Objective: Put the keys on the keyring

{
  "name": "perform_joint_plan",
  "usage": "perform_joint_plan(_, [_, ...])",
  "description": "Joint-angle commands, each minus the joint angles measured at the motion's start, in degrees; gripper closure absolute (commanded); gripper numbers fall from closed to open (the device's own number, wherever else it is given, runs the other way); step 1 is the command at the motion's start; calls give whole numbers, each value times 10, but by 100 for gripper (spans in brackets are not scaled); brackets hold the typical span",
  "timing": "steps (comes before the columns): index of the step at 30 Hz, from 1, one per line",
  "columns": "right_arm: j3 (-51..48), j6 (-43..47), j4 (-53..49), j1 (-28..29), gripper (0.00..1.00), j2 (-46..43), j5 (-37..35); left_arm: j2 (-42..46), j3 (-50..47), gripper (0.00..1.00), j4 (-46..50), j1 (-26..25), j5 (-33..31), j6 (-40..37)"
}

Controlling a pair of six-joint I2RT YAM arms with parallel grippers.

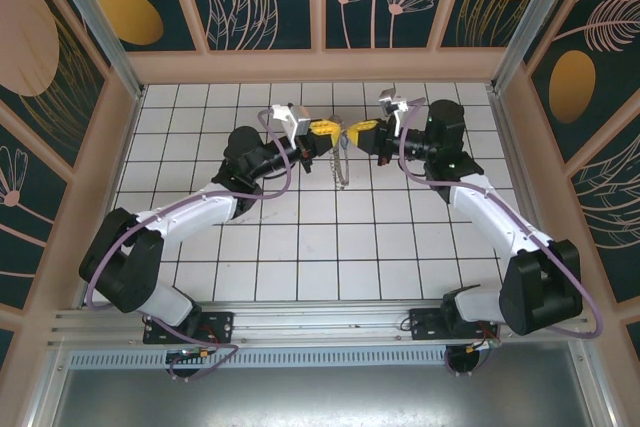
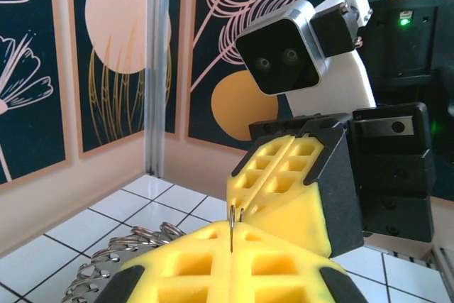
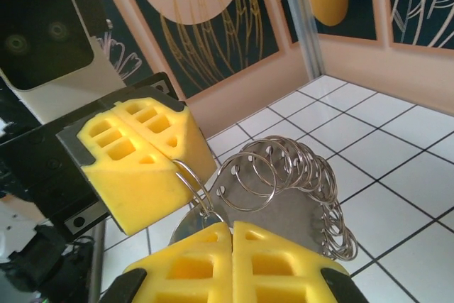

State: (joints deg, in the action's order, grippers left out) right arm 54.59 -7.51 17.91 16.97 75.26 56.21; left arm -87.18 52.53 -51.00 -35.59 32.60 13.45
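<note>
Yellow foam tips of the left gripper (image 2: 232,243) and right gripper (image 3: 232,235) face each other closely above the white tiled desk (image 1: 300,247). Both sets of jaws are pressed together, each pinching thin wire of the keyring (image 3: 284,168), a bunch of linked silver rings hanging between them against a flat grey plate (image 3: 287,221)

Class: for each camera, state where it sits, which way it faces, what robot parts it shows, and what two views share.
Top external: overhead behind bases, looking down at tiled table; both arms, left gripper, right gripper.
Left wrist: faces right gripper; own fingers below.
Right wrist: faces left gripper; own fingers below.
Shared: wrist views both show metal rings.
</note>
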Motion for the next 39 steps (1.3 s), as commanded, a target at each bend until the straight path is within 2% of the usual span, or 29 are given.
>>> perform_joint_plan(1, [-2,-5,-15,-32,100,2,34,7,10,100,-103,1,26,27])
perform_joint_plan(5, [11,2,-35,-32,100,9,62,-1,13,100,-124,2,30,47])
perform_joint_plan(14, [9,10,-47,-11,100,16,65,-31,28,100,-178,2,38,106])
perform_joint_plan(24, [7,4,-42,-10,100,17,48,-37,29,100,-165,2,32,111])
perform_joint_plan(27, [0,-10,-32,-28,83,7,46,-40,28,100,-149,2,25,110])
perform_joint_plan(29, [-9,-22,-21,-44,78,-6,47,-41,28,100,-144,2,20,111])
perform_joint_plan(34, [-33,-64,21,-67,70,-42,45,-51,29,100,-152,3,16,124])
perform_joint_plan(39, [-63,-154,122,-69,66,-68,11,-70,45,100,-188,10,27,164])
